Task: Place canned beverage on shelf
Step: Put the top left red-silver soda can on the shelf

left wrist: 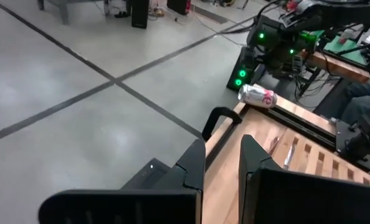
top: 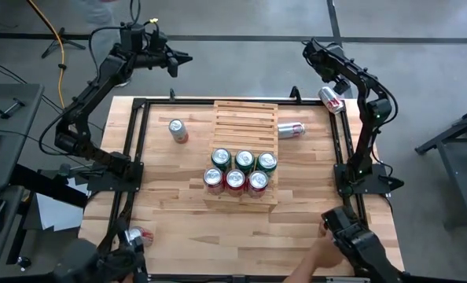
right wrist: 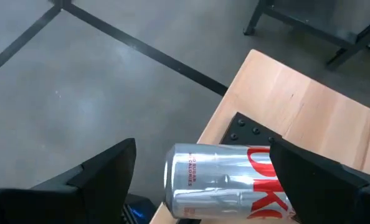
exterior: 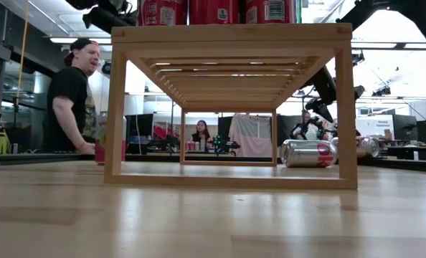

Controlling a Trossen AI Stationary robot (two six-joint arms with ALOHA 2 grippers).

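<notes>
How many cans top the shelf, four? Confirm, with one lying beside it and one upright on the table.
Not four: the high view shows six cans on the shelf. One lying can beside it and one upright can on the table are right.

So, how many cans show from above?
9 cans: six standing on the shelf, one upright left of it, one lying right of it, one at the far right corner by the right gripper. A tenth may sit at the near left edge.
</notes>
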